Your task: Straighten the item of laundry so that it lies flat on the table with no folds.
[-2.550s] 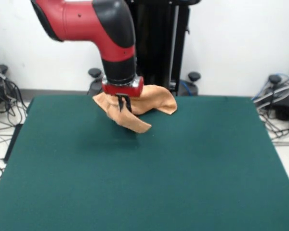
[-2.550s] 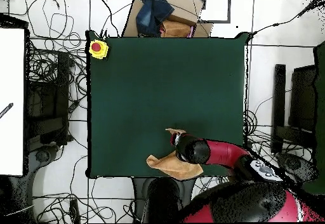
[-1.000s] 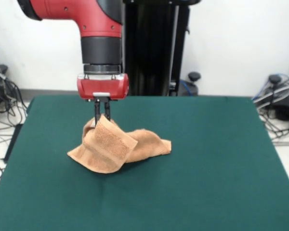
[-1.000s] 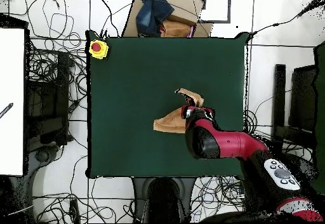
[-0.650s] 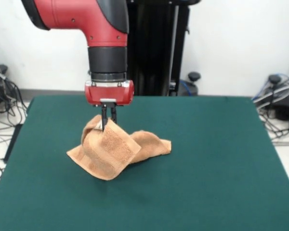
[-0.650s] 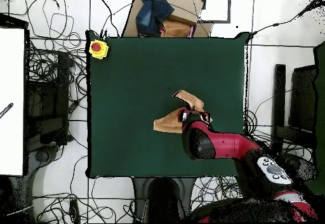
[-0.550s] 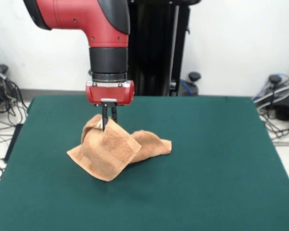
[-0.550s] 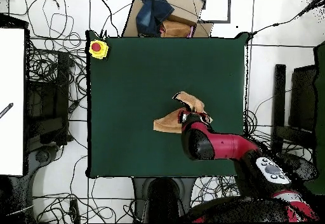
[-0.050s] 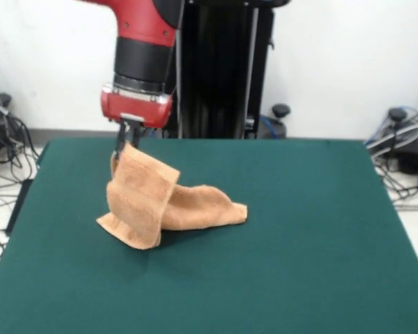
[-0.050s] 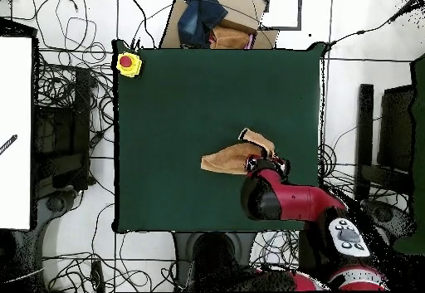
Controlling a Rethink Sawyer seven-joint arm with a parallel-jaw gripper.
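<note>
The item of laundry (image 9: 168,203) is an orange-tan terry towel, bunched on the dark green table (image 9: 279,264). One corner is lifted into a hanging flap at its left end in the front view, while the rest trails right along the felt. My gripper (image 9: 125,140) is shut on the top of that raised flap, well above the table. From overhead the towel (image 10: 228,158) shows right of the table's (image 10: 183,99) centre, and the red arm covers the gripper.
A yellow box with a red button (image 10: 128,63) sits on the far left corner of the table in the overhead view. Cardboard and blue cloth (image 10: 212,20) lie past the far edge. Cables cover the floor around.
The gripper has risen and moved left in the front view, still holding the towel's corner. The flap now hangs taller and straighter; the towel's trailing end stays put.
</note>
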